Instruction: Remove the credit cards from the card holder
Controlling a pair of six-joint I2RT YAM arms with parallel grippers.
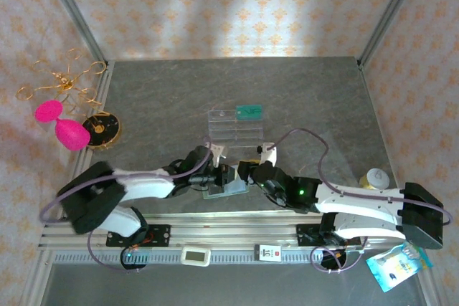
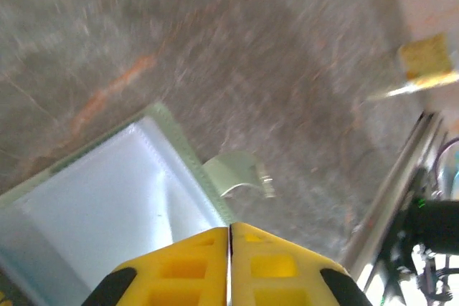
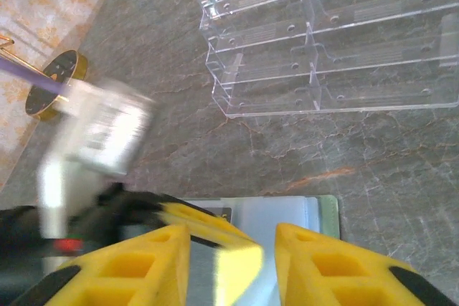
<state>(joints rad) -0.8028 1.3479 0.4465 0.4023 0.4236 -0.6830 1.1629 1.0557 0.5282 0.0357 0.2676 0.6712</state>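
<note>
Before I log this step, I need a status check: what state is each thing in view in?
card holder: open, lying flat on the table, pale inner panel facing up.
left gripper: shut, over the holder.
right gripper: open, jaws apart above the holder.
clear tray: flat on the table, a green item in its far right compartment.
</note>
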